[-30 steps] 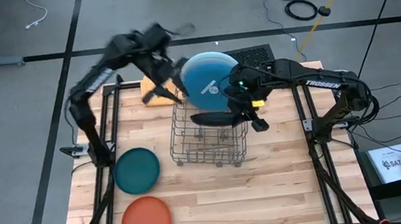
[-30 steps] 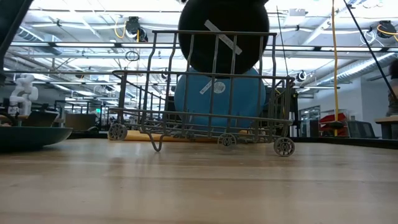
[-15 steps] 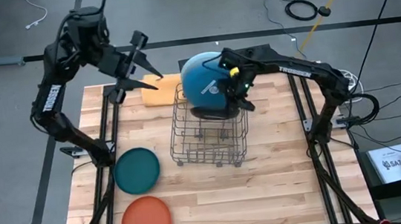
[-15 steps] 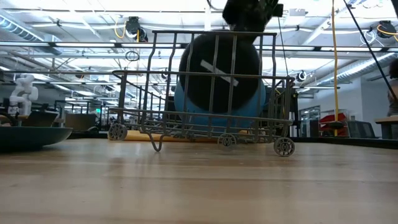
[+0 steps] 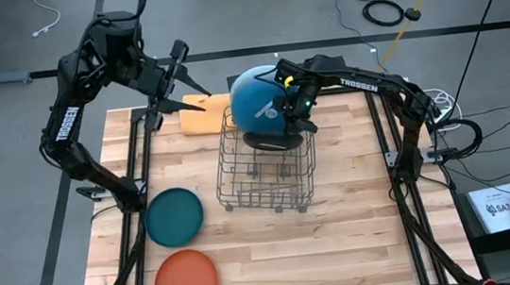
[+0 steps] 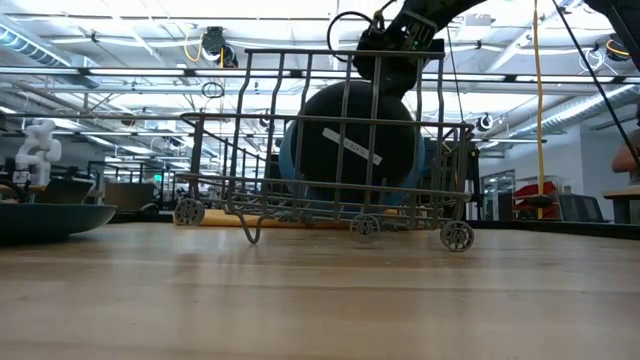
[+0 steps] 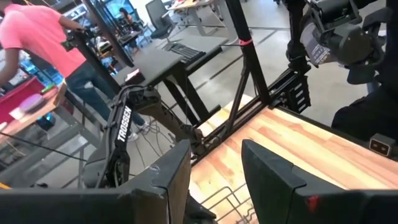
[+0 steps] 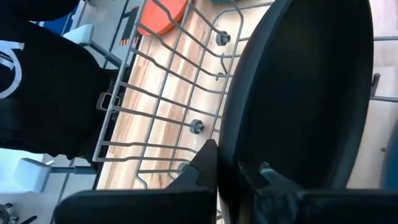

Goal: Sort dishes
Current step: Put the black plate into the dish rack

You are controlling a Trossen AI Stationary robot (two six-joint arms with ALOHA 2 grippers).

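Nearest the front edge of the table lies the orange plate, flat on the wood at the left corner; just behind it, close but apart, lies the dark teal plate, also flat, its rim showing at the left margin of the low view.

Mid-table stands the wire rack; inside it the black plate stands on edge between the wires, a strip of pale tape across its face; the right gripper is at the plate's upper rim, fingers pinching that rim, as the right wrist view confirms with the dark disc held between the two fingers and the rack wires beside it.

Behind the black plate, at the rear of the rack, the medium blue plate stands tilted on edge, visible as a blue margin in the low view.

Farther back, the orange-yellow cloth lies at the rear table edge; the left gripper hangs raised above the rear left corner, fingers spread and holding nothing, clear of all dishes.

A person in a pink shirt stands beyond the table.
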